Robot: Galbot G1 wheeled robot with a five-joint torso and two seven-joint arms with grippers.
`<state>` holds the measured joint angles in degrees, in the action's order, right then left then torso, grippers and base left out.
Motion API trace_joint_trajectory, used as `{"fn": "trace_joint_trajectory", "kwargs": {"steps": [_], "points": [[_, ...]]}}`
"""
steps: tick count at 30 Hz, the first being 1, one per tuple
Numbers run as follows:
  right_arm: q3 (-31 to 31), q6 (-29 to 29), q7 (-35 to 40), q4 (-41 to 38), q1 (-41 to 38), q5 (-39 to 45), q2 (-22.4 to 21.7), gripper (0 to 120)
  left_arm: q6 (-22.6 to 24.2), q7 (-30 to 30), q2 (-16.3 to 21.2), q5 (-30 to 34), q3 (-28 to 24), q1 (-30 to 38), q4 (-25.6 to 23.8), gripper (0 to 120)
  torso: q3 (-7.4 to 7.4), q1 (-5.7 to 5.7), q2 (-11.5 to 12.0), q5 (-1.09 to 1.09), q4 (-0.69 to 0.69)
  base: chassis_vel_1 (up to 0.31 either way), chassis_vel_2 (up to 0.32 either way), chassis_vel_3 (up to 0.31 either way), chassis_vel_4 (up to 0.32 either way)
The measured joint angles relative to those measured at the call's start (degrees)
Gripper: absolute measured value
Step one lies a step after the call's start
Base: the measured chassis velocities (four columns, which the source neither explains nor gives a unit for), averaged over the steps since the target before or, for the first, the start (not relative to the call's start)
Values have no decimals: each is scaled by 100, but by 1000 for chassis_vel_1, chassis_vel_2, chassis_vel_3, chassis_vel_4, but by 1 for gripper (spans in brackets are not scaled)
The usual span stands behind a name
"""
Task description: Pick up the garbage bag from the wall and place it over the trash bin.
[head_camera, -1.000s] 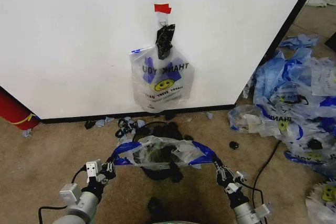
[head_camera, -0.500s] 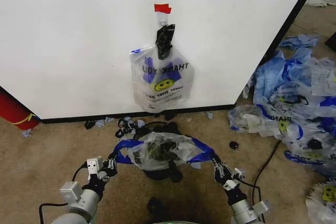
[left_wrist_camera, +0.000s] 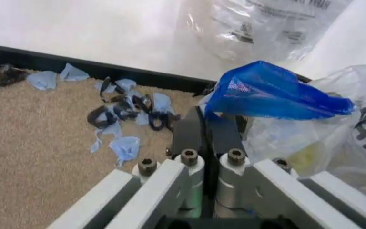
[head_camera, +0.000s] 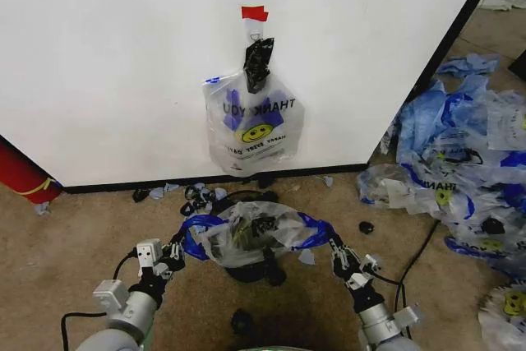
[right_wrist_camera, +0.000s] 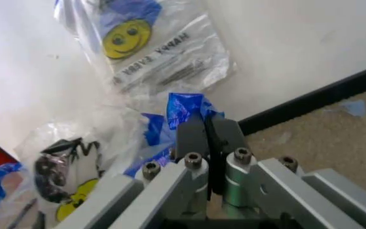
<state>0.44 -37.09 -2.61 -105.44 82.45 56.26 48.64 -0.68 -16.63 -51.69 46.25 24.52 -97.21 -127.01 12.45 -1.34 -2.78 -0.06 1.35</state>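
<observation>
With both grippers, left gripper [head_camera: 175, 251] and right gripper [head_camera: 335, 249], clamped on the garbage bag [head_camera: 251, 234] handles just above the trash bin [head_camera: 246, 269], keep mouth spread, lower evenly over rim.

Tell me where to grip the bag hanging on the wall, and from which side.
Probably the plastic folds bunched near the top of the hanging bag: they look sturdier than its thin body. Come from the front; the wall blocks its back.

left end effector [head_camera: 175, 254] low at left, fingers pinched together on blue handle | right end effector [head_camera: 335, 250] low at right, fingers pinched likewise | both arms angled inward
</observation>
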Motion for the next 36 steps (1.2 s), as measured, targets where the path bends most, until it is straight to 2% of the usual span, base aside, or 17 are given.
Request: {"fn": "trace_joint_trajectory", "kwargs": {"steps": [36], "points": [[39,84,277,-99,123,-158,-4,0,85,-100,7,22,82,-123,-289,0,0,0,0,0,0,0,0,0,0]]}}
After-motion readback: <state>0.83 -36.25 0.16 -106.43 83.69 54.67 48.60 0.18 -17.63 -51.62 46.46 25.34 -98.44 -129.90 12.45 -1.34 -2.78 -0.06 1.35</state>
